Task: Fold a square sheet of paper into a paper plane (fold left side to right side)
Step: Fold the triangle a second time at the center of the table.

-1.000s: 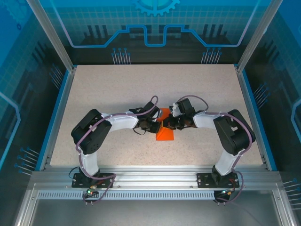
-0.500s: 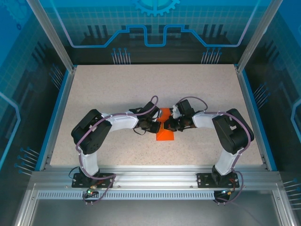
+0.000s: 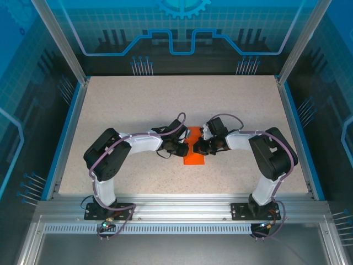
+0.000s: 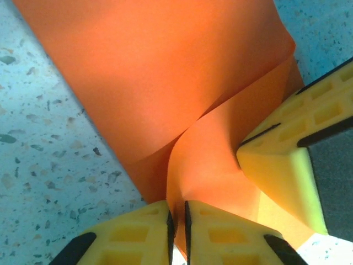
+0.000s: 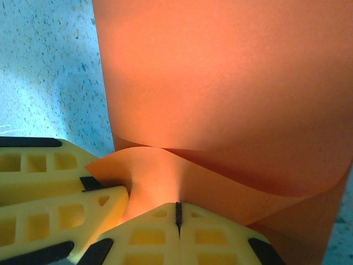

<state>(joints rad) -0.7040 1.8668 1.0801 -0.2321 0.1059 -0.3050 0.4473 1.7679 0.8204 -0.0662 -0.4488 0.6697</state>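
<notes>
Near the middle of the speckled surface (image 3: pixel 138 105) lies one orange sheet of paper (image 3: pixel 194 159), part flat and part curled upward, with two tools meeting over it. On the left, the left tool (image 4: pixel 176 212) shows a thin slit between its fingers at the sheet's raised curl; I cannot tell whether it pinches the paper. Just beside it, the right tool (image 5: pixel 177 207) has its fingers pressed together, clamped on the sheet's lifted edge.
</notes>
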